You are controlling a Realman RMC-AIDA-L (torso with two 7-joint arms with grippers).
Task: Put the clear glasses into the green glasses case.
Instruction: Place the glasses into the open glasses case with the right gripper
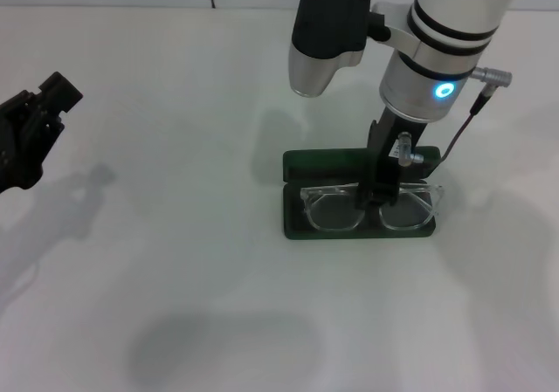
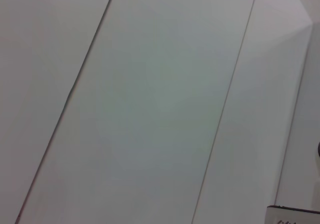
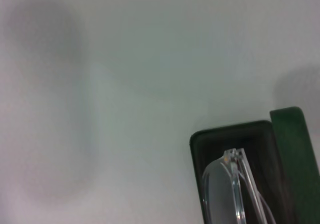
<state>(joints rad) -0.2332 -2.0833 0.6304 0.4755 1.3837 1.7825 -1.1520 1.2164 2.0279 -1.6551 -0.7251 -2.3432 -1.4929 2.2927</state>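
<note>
The right gripper (image 1: pixel 382 191) pinches the clear glasses (image 1: pixel 371 207) at the bridge, just above the open green glasses case (image 1: pixel 297 226) (lid upright behind). The left gripper (image 1: pixel 39 117) idles far left, its grip unreadable.

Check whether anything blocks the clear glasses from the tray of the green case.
Nothing visible does: the clear glasses are over the open green glasses case, with the right gripper at their bridge.
</note>
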